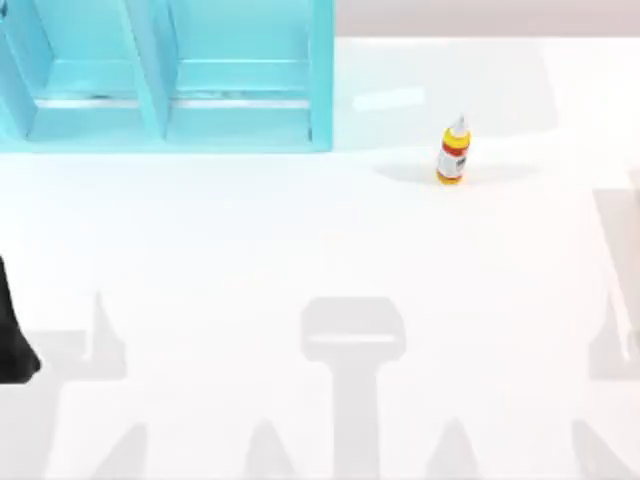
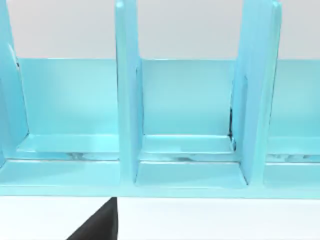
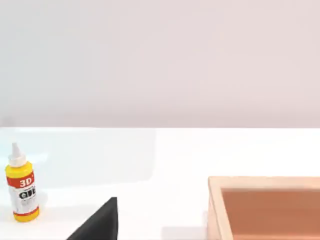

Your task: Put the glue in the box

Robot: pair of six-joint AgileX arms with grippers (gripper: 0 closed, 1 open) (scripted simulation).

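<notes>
White and smooth, the table (image 1: 300, 250) runs wide under soft light, crossed by pale grey shadows of the arms along its near side. Behind it rises a plain, pale wall with a faint pinkish tone.

At the far left stands a turquoise shelf unit (image 1: 160, 80), split by upright dividers into open compartments; from the left wrist view its glossy floor and back panel (image 2: 185, 100) face the camera squarely, with white tabletop just before it.

Right of that unit, and apart from it, the glue (image 1: 453, 152) stands upright on the bare surface toward the far side, yellow body, red-and-white label, white pointed cap upward. The right wrist view sees the glue (image 3: 21, 187) from the side, its label reading "3D", and, well apart from it, the corner of an open tan box (image 3: 265, 207) with a reddish-brown inside.

At the left edge, near side, a dark part of the left arm (image 1: 12, 335) juts in. Whether either gripper is released or clenched, I cannot tell.
</notes>
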